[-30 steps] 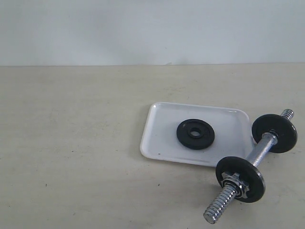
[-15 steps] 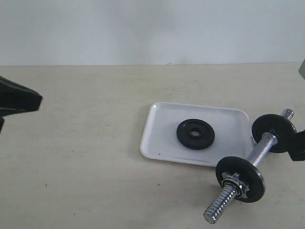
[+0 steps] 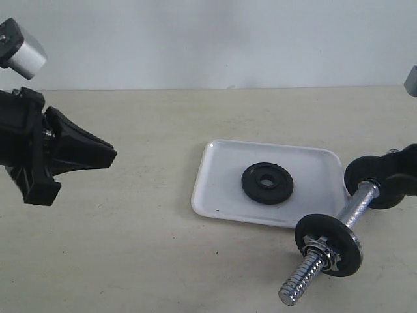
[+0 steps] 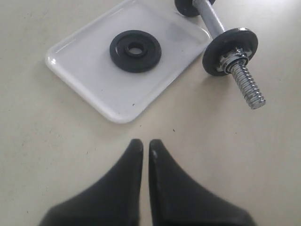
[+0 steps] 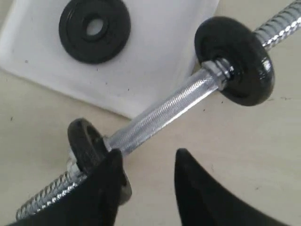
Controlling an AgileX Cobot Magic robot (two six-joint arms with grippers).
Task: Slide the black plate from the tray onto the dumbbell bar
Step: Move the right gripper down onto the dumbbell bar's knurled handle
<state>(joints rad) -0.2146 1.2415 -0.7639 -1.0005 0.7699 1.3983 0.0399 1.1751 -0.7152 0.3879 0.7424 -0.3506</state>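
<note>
The small black plate (image 3: 267, 183) (image 4: 135, 50) (image 5: 94, 29) lies flat in the white tray (image 3: 221, 189) (image 4: 94, 80) (image 5: 155, 52). The dumbbell bar (image 3: 355, 208) (image 4: 211, 21) (image 5: 164, 113) rests on the table along the tray's right side, with two larger black discs and a bare threaded end (image 3: 301, 279) toward the front. My left gripper (image 3: 111, 155) (image 4: 142, 145) hovers far left of the tray, shut with nothing in it. My right gripper (image 3: 397, 175) (image 5: 148, 156) is open beside the bar's far disc (image 3: 374, 181), holding nothing.
Beige tabletop (image 3: 130, 248) stretches to the left and front of the tray. A pale wall (image 3: 208, 39) closes the back. The bar's nuts (image 3: 324, 251) sit against the near disc.
Both arms have come into view: the left gripper advanced from the left edge toward the tray, the right one moved in at the right edge by the far disc. Plate, tray and bar have not moved.
</note>
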